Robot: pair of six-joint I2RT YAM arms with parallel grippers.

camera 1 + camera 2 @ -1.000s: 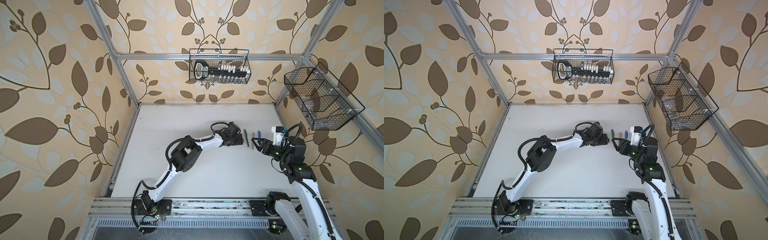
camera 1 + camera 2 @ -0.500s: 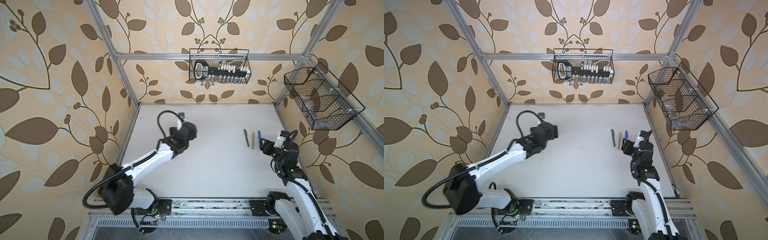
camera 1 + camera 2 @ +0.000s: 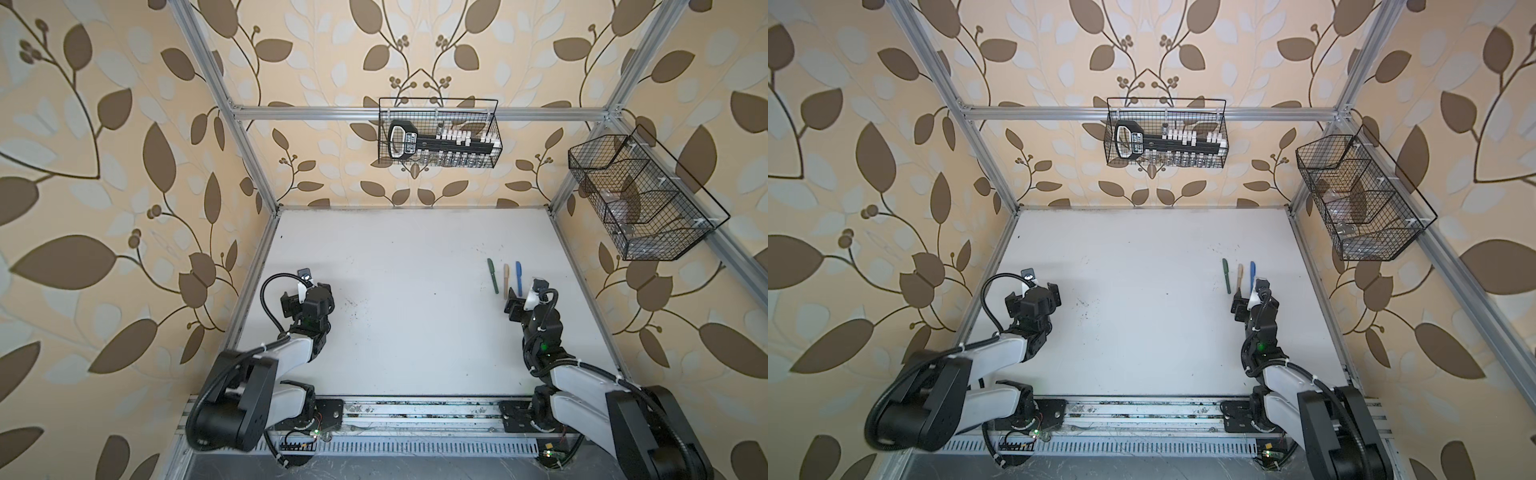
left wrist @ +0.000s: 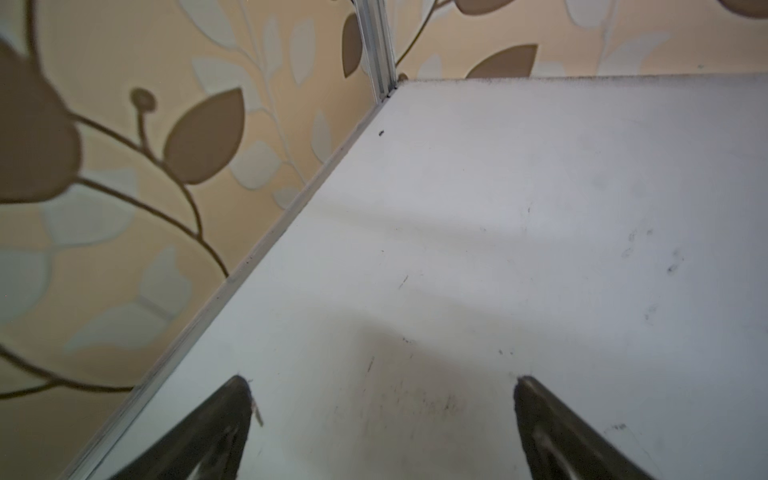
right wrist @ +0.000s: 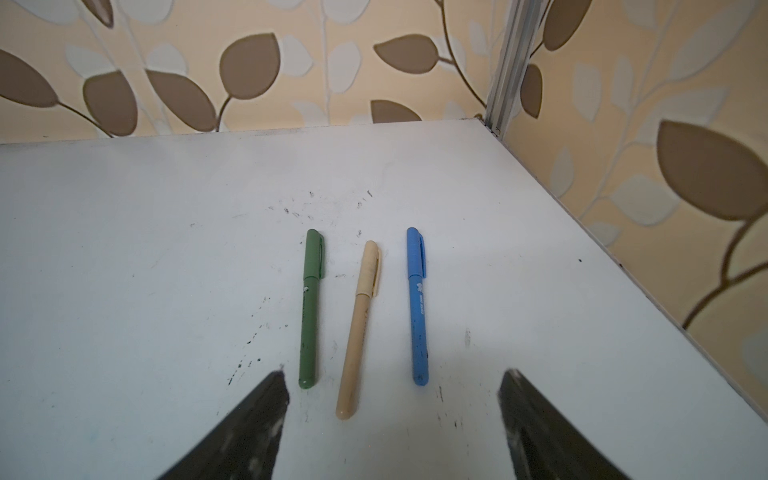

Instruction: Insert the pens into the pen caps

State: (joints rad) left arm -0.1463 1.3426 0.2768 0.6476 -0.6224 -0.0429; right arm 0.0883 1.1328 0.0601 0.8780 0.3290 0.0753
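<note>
Capping looks done: slim plastic green pen (image 3: 493, 277), tan pen (image 3: 505, 281) and blue pen (image 3: 518, 278) lie capped right of frame centre; left gripper (image 4: 381, 386) and right gripper (image 5: 393, 376) gape wide, empty.

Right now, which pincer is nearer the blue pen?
Right. The right pincer hangs open just short of the blue pen; the left pincer, also open, is far across the table.

Leaf-patterned walls (image 3: 104, 208) surround a scuffed white table (image 3: 415, 249); wire baskets (image 3: 436, 99) hang above.
</note>
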